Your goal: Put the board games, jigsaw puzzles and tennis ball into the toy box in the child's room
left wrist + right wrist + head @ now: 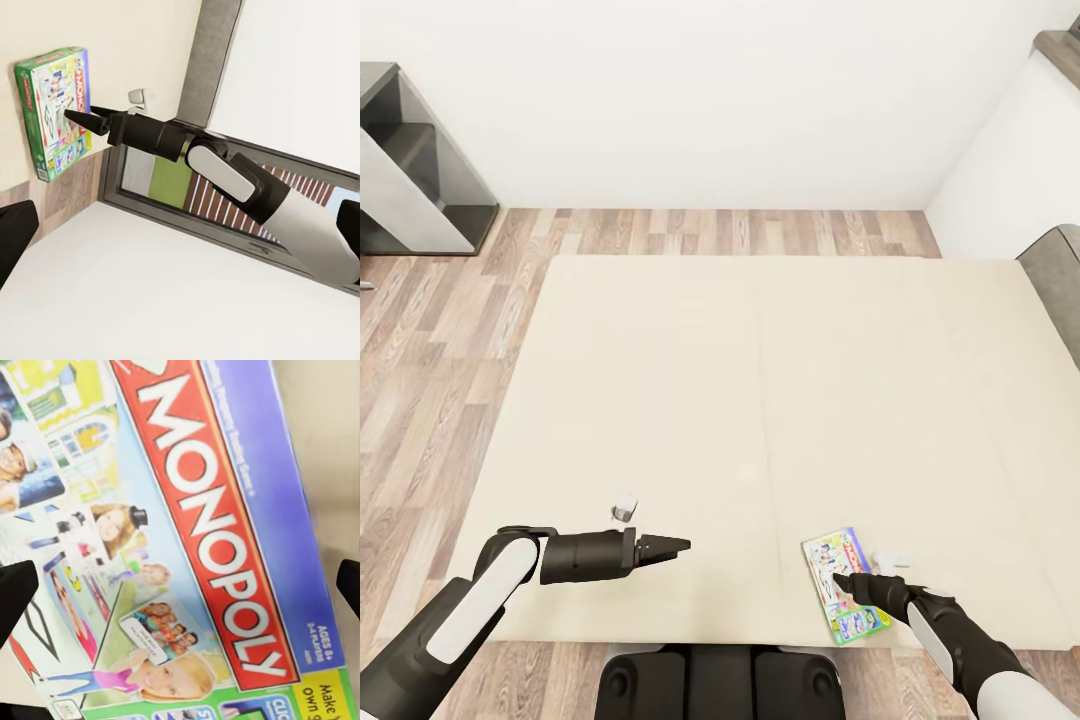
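The Monopoly board game (845, 585) lies flat on the beige mattress of the bed (760, 400), close to the near edge on the robot's right side, well within reach of the right arm; no toy box or table shows here, so the box evidently has to be lifted and carried away. The right claw (840, 580) is positioned low over the box lid, tips pointing across the printed face toward the left; in the right wrist view the Monopoly board game (187, 547) lies between the two dark fingertips (15, 600), which stand wide apart at either side, gripping nothing. This placement suggests an approach to straddle the box across its short width. The box's long axis runs from near the mattress edge away from the robot, slightly tilted, with the red title strip along one long side. The left claw (678, 546) hovers over bare mattress, well apart from the box, its tips standing wide apart and holding nothing, apparently parked. A small grey object (624, 505) rests just beyond it; its nature cannot be determined.
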Robot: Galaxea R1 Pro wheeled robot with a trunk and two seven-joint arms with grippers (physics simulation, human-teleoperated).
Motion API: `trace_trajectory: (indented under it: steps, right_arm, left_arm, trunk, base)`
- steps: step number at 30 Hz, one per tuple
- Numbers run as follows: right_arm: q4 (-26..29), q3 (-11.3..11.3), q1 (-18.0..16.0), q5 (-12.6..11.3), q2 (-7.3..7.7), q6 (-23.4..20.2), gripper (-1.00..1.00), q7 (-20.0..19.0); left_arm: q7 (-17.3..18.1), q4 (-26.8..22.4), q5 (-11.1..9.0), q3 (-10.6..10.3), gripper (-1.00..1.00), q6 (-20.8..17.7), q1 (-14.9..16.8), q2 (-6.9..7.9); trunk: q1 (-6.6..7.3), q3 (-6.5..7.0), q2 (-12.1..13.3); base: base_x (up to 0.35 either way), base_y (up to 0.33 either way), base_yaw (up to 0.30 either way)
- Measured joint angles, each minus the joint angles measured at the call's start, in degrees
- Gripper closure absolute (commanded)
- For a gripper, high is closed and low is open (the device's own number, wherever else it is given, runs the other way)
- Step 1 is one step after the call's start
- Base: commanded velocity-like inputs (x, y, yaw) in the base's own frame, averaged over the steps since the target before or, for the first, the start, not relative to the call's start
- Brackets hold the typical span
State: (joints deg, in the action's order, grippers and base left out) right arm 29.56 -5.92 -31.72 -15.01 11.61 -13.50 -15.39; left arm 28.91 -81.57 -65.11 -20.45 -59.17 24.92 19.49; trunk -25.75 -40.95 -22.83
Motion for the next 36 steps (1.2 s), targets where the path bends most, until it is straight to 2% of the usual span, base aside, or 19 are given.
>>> trace_trajectory:
  steps: [26, 33, 36]
  right_arm:
    - [-0.03, 0.00, 0.00, -0.10, 0.21, -1.02, -1.00, -0.07]
    - [0.10, 0.02, -1.44, -0.09, 0.12, -7.72, -1.00, -0.04]
    - [0.20, 0.03, -1.77, 0.43, -0.05, -8.98, -1.00, -0.03]
  left_arm:
    - [0.00, 0.00, 0.00, 0.02, -1.00, 0.00, 0.00, 0.08]
    - [0.01, 0.01, 0.00, 0.02, -1.00, 0.00, 0.00, 0.08]
    - [0.01, 0.00, 0.00, 0.02, -1.00, 0.01, 0.00, 0.08]
  trunk:
    - [0.00, 0.00, 0.00]
    - [0.00, 0.00, 0.00]
    - [0.00, 0.00, 0.00]
  base:
    - [0.000, 0.001, 0.000]
    - [0.000, 0.000, 0.000]
    - [0.000, 0.000, 0.000]
